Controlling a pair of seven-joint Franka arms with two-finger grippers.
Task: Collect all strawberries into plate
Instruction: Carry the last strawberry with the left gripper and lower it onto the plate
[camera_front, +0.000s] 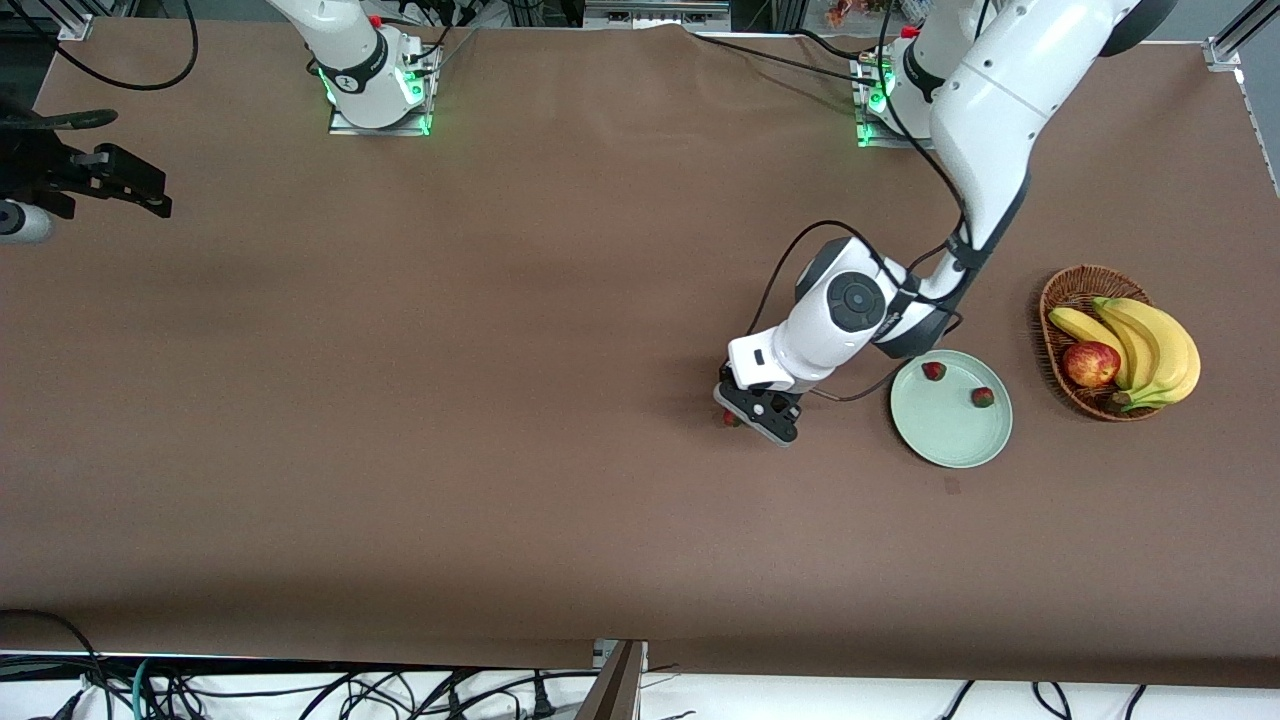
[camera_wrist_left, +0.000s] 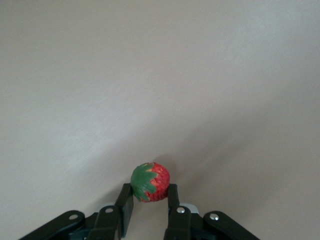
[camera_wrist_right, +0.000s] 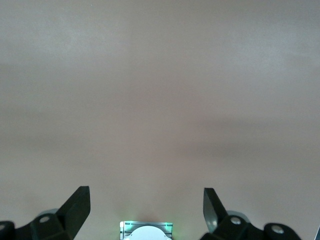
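My left claw (camera_front: 742, 414) is a little above the desk (camera_front: 400, 400), pinching a strawberry (camera_wrist_left: 150, 182) between its fingers (camera_wrist_left: 125, 205); the berry's green cap shows in my left wrist view. This spot is beside the plate (camera_front: 950, 440), on its side toward the right arm. The pale green plate lies toward the left arm's end of the desk and holds two more strawberries, one (camera_front: 933, 371) by the rim nearest my bases, the other (camera_front: 983, 397) by the rim facing the wicker basket (camera_front: 1062, 290). The basket, beside the plate, holds bananas (camera_front: 1150, 345) and an apple (camera_front: 1090, 364). My right claw (camera_wrist_right: 147, 205) waits with its fingers spread wide over bare desk at the right arm's end.
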